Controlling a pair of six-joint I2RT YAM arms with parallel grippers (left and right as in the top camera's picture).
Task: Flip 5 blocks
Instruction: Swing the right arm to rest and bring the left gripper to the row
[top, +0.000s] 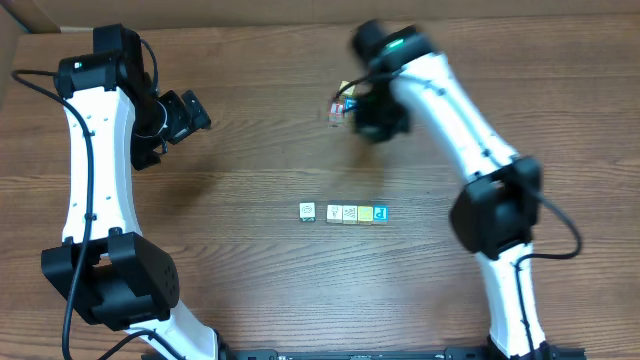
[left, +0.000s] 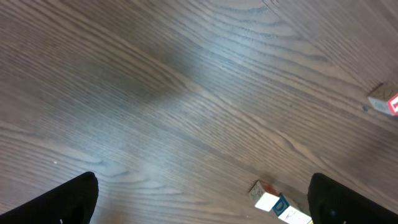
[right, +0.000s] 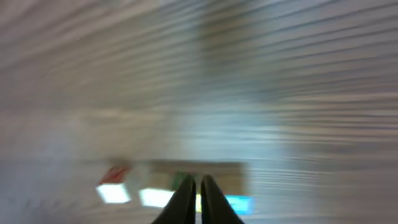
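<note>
Several small blocks (top: 350, 213) lie in a row at the table's middle: a whitish one (top: 307, 211) stands slightly apart at the left, and a blue "P" block (top: 380, 213) ends the row at the right. In the left wrist view the row (left: 277, 204) shows low, near the right finger. My left gripper (top: 195, 118) (left: 205, 202) hovers open and empty at the far left. My right gripper (top: 350, 110) (right: 199, 193) is shut on nothing, just behind and above the row. Motion-blurred cubes (right: 155, 198) lie just past its tips; which ones they are I cannot tell.
A separate little cluster of cubes (top: 338, 105), with red and yellow showing, sits at the back of the table right by the right gripper's tips. A red-lettered cube (left: 385, 102) appears at the left wrist view's right edge. The right arm (top: 470, 130) crosses the table's right half.
</note>
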